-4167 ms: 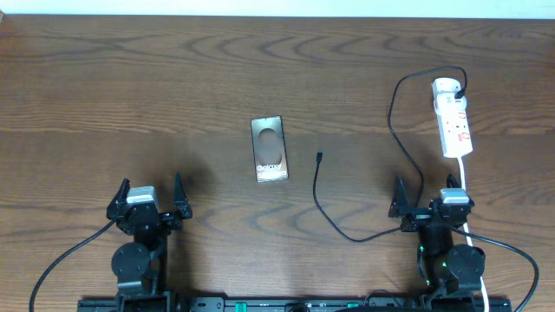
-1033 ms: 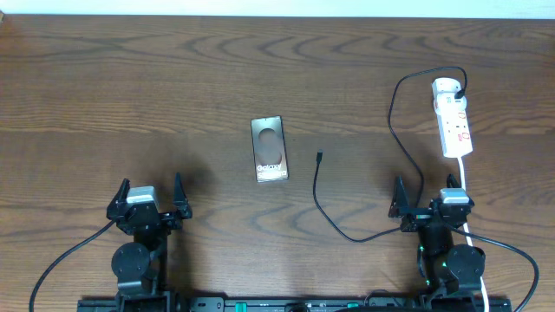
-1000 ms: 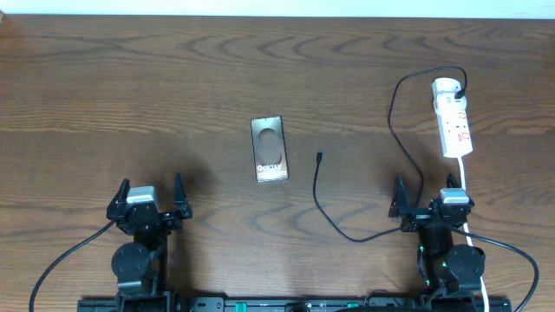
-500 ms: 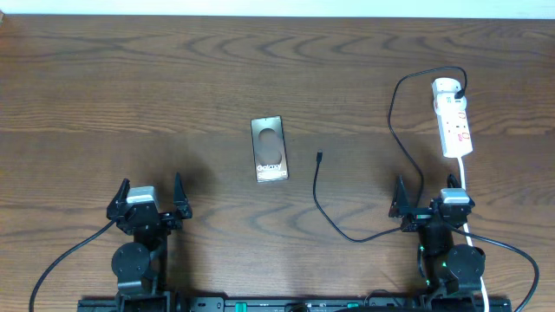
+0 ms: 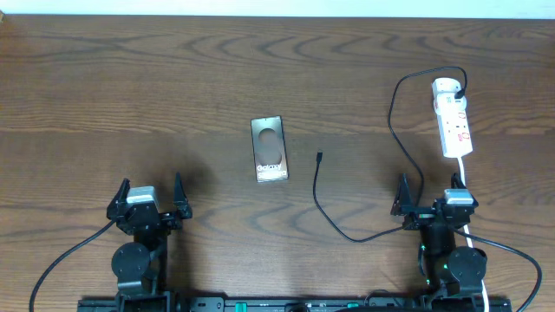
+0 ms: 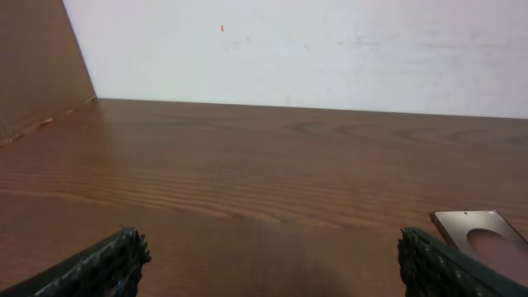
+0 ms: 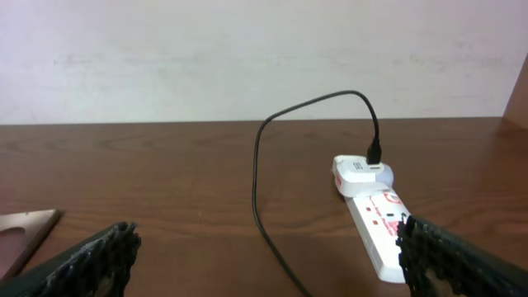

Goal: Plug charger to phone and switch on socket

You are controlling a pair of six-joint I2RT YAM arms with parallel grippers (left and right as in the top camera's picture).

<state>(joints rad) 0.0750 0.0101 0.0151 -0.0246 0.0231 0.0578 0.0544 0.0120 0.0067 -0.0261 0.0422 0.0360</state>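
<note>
Bare table (image 5: 130, 104) lies around the phone (image 5: 270, 161); the charger cable (image 5: 314, 186) loops between it and the socket (image 5: 453, 121).

You see the whole dark wooden table (image 5: 173, 87) from straight overhead. Both wrist cameras sit low, facing the white wall (image 6: 330, 49); left shares the bronze-grey flat phone (image 5: 270, 149) with overhead, right the white power strip (image 7: 379, 227).

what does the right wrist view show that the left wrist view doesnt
Only the right wrist: the socket, with the charger cable arching up from its far end. Only the left wrist: a brown board at the far left. Both: the wooden table, the white wall, a corner of the phone, and open fingers in the bottom corners, the left fingers and the right fingers.
</note>
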